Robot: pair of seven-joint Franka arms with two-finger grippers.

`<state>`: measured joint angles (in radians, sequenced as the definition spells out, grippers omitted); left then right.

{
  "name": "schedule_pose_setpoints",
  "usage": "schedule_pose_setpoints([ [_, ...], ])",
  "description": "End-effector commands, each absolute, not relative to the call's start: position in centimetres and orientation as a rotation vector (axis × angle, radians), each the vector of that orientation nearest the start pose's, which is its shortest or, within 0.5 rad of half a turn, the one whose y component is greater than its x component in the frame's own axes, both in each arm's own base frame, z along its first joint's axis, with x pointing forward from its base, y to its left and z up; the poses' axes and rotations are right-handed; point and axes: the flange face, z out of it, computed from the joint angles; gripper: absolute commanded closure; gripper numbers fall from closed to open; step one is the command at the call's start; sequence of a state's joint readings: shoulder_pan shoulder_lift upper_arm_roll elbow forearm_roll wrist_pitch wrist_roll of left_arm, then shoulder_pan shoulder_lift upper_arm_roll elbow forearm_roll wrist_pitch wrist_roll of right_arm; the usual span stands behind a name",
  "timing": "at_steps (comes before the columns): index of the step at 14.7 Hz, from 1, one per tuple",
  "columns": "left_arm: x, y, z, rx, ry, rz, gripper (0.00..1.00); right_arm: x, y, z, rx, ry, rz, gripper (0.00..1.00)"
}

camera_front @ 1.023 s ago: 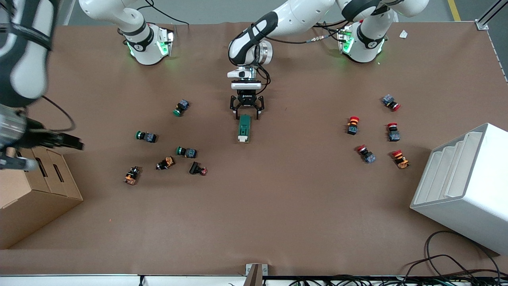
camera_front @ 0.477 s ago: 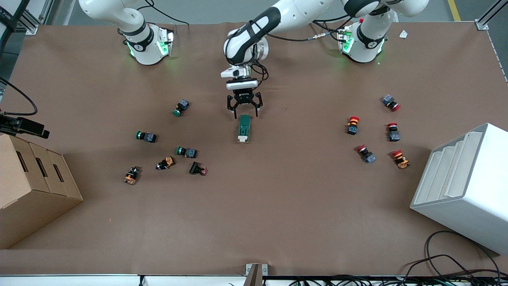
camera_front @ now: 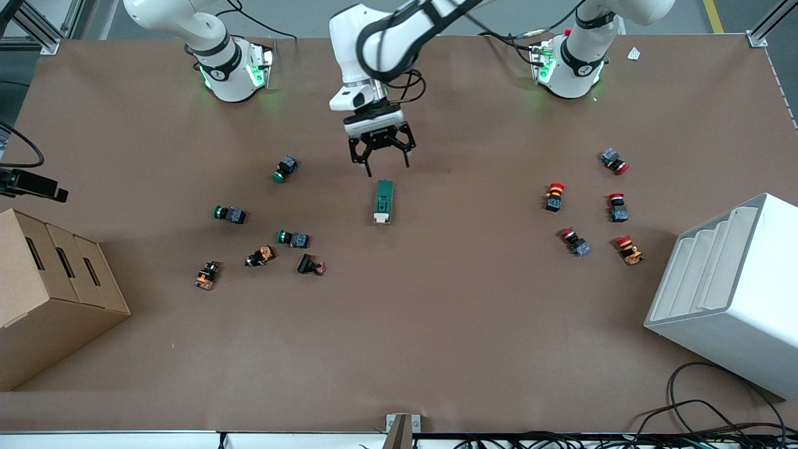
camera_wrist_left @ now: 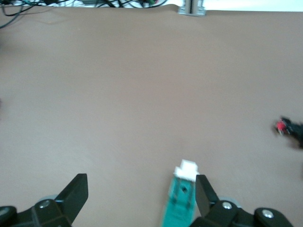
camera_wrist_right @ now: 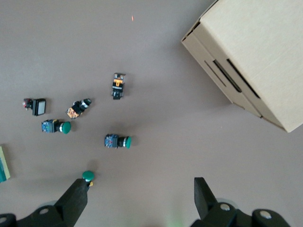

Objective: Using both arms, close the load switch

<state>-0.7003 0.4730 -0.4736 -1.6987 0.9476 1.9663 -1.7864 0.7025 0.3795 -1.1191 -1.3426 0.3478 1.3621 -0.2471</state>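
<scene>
Load switch (camera_front: 383, 201) lies flat on the brown bench (camera_front: 436, 324), about midway between the two arms' ends and closer to the edge where the robot bases stand than to the front camera's edge. Its green body points toward the bases and its white lever end toward the front camera. Left end effector (camera_front: 381, 153) hangs in the air over the bench just beside the switch's green end, fingers spread wide and holding nothing; in the left wrist view the switch (camera_wrist_left: 181, 197) shows close to one finger (camera_wrist_left: 203, 194) but free of it. Right end effector (camera_wrist_right: 141, 198) is up over the right arm's end of the bench, its fingers also spread and empty, above a scatter of green push-buttons (camera_wrist_right: 117, 141) and a cardboard box (camera_wrist_right: 255, 61). Red push-buttons (camera_front: 553, 196) sit toward the left arm's end, near a white bin (camera_front: 729, 293).
</scene>
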Motion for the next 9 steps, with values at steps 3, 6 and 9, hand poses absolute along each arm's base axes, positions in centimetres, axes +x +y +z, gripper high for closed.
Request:
schedule_pose_setpoints([
  [3,44.6,-47.6,45.7,-2.894,-0.327,-0.681,0.00,58.0,-9.8,61.0,-3.053,0.176,0.227,0.00],
  [6,50.9,-40.0,50.8,-2.932,-0.296,-0.567,0.00,57.3,-12.4,61.1,-3.016,0.218,0.226,0.00],
  [9,54.9,-32.0,55.2,-2.928,-0.160,-0.406,0.00,57.2,-11.5,61.8,-3.041,0.178,0.223,0.00],
])
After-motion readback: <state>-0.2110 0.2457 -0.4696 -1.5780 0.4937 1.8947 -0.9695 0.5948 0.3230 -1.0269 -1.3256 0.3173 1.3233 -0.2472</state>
